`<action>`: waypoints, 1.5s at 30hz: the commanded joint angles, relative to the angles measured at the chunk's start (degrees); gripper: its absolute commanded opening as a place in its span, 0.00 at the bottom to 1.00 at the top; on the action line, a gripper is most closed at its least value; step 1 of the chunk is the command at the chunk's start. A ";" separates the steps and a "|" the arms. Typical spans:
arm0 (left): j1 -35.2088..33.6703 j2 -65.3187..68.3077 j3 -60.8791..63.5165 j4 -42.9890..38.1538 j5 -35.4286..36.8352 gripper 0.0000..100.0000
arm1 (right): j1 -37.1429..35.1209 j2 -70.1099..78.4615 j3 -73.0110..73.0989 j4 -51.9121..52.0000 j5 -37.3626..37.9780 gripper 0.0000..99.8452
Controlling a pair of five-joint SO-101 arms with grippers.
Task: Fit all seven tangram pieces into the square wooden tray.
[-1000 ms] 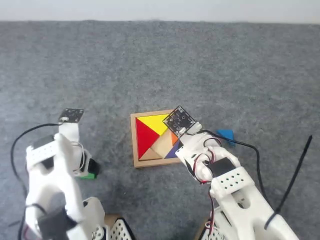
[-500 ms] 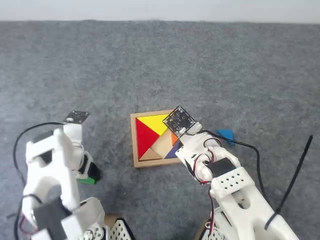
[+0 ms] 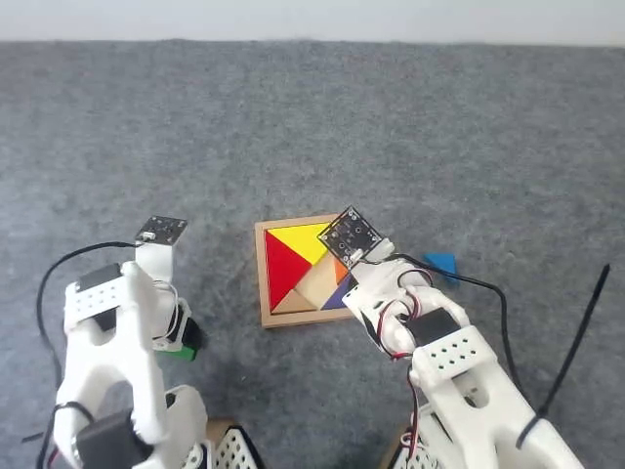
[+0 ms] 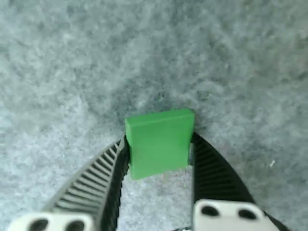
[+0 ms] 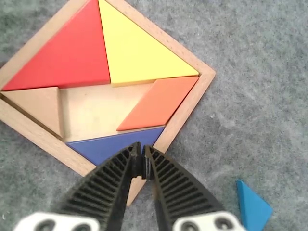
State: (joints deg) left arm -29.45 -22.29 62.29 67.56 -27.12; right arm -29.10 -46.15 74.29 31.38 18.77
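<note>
My left gripper (image 4: 159,143) pinches the green square (image 4: 160,129) between its fingers, well apart from the tray (image 5: 207,75) beneath my pressed-shut right gripper (image 5: 142,151), which I fear could block the bare slot (image 5: 91,113) or jar the square askew on arrival.

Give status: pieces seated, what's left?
Done: five seated in the tray: red triangle, yellow triangle, orange parallelogram, wooden triangle, dark blue triangle. In hand: left gripper clamps the green square. Left: seat it, then the light blue triangle on the mat beside the tray. Right gripper is shut, empty, above the tray's edge.
</note>
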 commanded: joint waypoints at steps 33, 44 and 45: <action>0.35 -4.40 -1.27 0.53 2.37 0.06 | 0.13 0.04 -3.08 -1.36 -0.09 0.01; 0.26 -20.04 -2.07 10.46 -0.09 0.17 | 0.13 0.04 -3.08 -1.36 -0.09 0.01; 0.26 -19.52 -2.07 10.46 -0.35 0.17 | 0.13 0.04 -3.08 -1.36 -0.09 0.01</action>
State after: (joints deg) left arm -29.63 -39.69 62.29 77.05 -26.42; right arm -29.10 -46.15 74.29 31.38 18.77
